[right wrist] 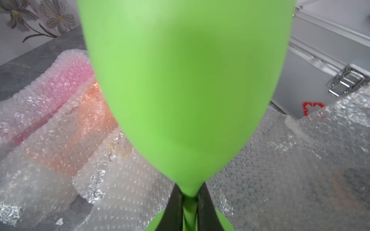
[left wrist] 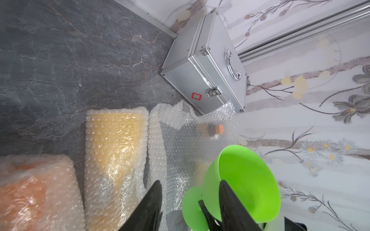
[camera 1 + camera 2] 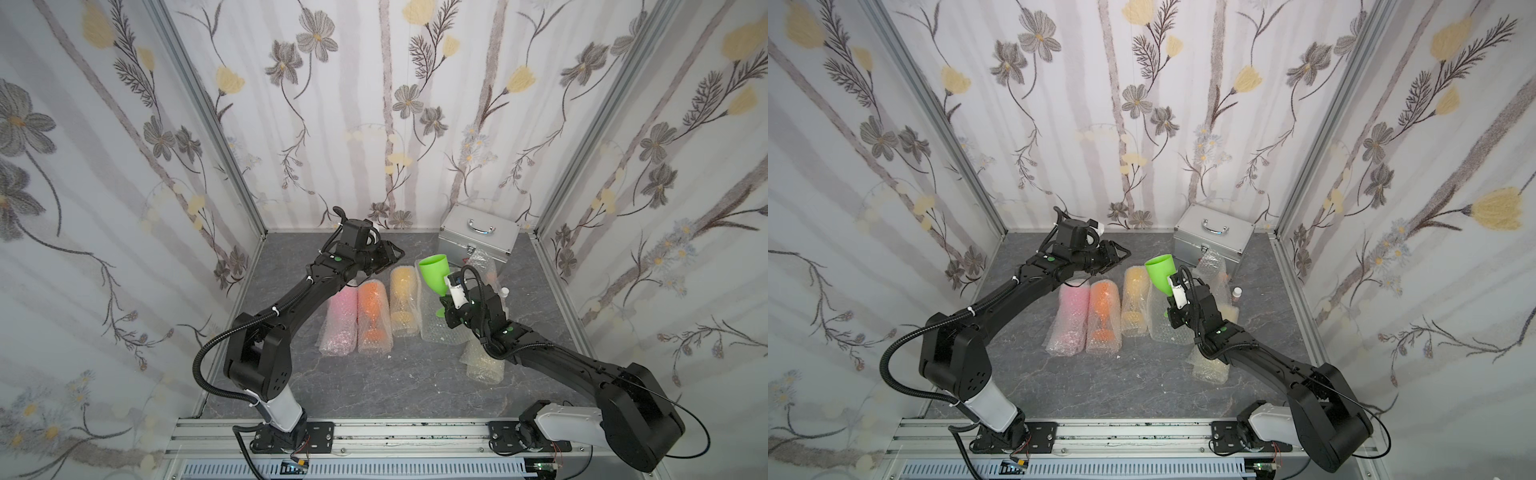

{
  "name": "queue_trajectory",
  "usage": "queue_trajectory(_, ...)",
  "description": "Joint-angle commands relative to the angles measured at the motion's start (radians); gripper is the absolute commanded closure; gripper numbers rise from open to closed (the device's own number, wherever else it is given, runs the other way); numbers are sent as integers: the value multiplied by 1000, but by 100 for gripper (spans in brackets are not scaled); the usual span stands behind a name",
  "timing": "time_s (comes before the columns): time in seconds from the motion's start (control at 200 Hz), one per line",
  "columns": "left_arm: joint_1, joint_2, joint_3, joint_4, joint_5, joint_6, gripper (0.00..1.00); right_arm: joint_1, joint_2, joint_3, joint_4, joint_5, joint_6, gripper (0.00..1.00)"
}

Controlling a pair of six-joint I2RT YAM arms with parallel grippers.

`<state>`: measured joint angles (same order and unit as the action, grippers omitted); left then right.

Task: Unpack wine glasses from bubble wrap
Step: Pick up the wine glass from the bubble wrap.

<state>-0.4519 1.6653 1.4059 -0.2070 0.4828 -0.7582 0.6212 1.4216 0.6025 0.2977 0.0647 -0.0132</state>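
Note:
A green wine glass (image 3: pixel 434 270) (image 1: pixel 186 90) hangs tilted above the floor, bare of wrap. My right gripper (image 3: pixel 446 304) (image 1: pixel 189 188) is shut on its stem, between bowl and foot. Under it lies a flat, crinkled sheet of bubble wrap (image 3: pixel 432 332) (image 2: pixel 180 144). Three rolled tubes of wrap lie side by side: pink (image 3: pixel 343 320), orange (image 3: pixel 374 316) and amber-yellow (image 3: pixel 404 299). A paler roll (image 3: pixel 484 361) lies under my right forearm. My left gripper (image 3: pixel 397 252) (image 2: pixel 190 181) hovers open just left of the green bowl, holding nothing.
A silver case (image 3: pixel 478 237) with a handle stands at the back right, with loose wrap leaning on it. A small bottle (image 3: pixel 1236 293) stands right of my right wrist. Papered walls close in the grey floor (image 3: pixel 374 386) on three sides.

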Motion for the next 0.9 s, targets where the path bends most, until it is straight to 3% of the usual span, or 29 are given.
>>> queue_trajectory(0.0, 2, -12, 26, -89, 70, 64, 52, 44, 5, -41, 248, 95, -186, 100)
queue_trajectory(0.205, -7, -17, 27, -164, 133, 126, 53, 109, 29, -83, 347, 158, -295, 100)
queue_trajectory(0.47, -43, 0, 41, -220, 152, 189, 58, 141, 39, -83, 350, 181, -321, 100)
queue_trajectory(0.894, -70, 34, 143, -410, 8, 304, 79, 188, 69, -58, 290, 216, -354, 100)
